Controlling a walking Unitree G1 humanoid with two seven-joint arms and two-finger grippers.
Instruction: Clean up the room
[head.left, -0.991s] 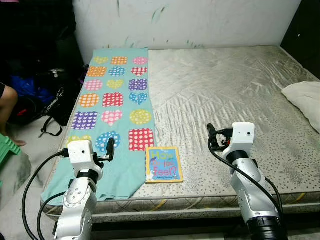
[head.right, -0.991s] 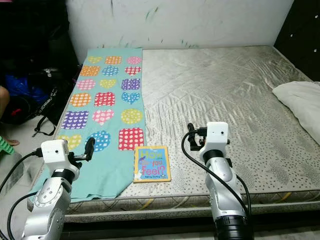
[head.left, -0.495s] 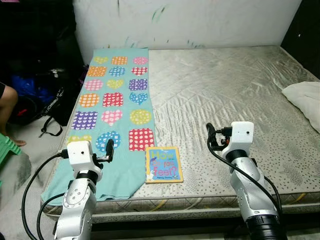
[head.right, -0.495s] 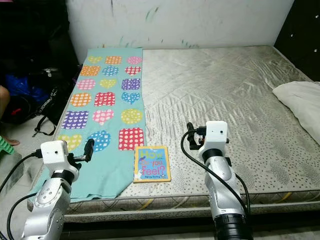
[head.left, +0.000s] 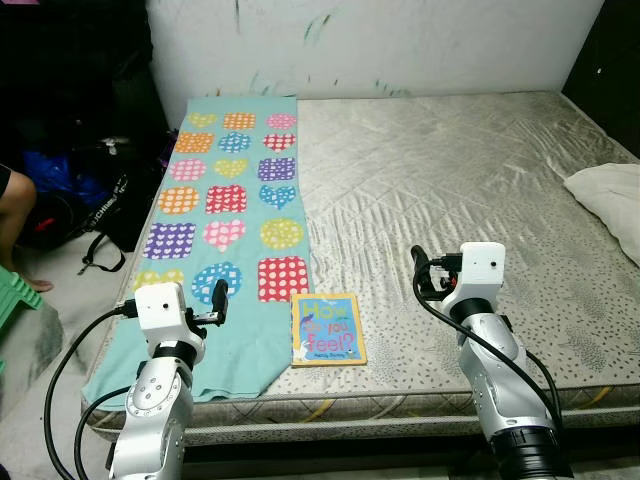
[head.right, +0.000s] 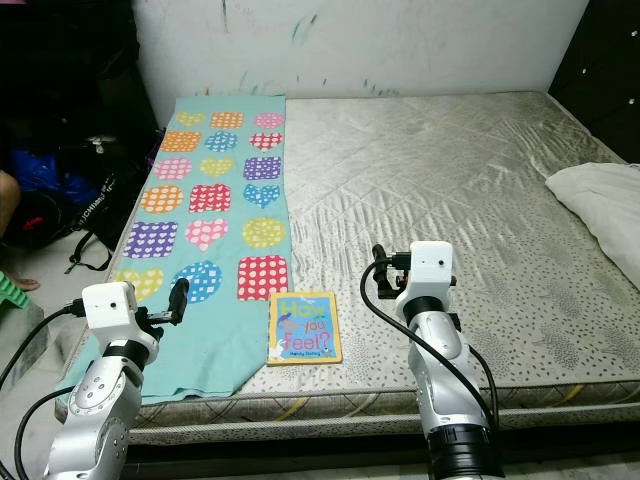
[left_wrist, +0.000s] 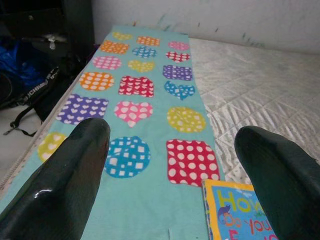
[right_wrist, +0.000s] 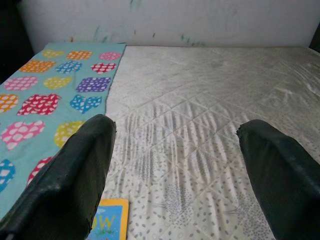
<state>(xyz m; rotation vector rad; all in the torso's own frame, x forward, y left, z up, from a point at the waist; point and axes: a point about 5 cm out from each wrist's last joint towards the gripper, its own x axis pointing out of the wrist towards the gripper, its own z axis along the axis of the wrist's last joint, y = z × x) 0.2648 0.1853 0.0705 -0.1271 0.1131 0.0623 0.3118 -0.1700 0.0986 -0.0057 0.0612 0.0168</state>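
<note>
The book is cut off by the frame edge in both wrist views: the left wrist view keeps just its upper part with a few letters, the right wrist view a yellow corner. At three o'clock the white pillow runs past the picture's edge. At nine o'clock a person's leg is cropped at the knee, beside a green object too cut off to identify. The dark bags at ten o'clock sink into shadow.
</note>
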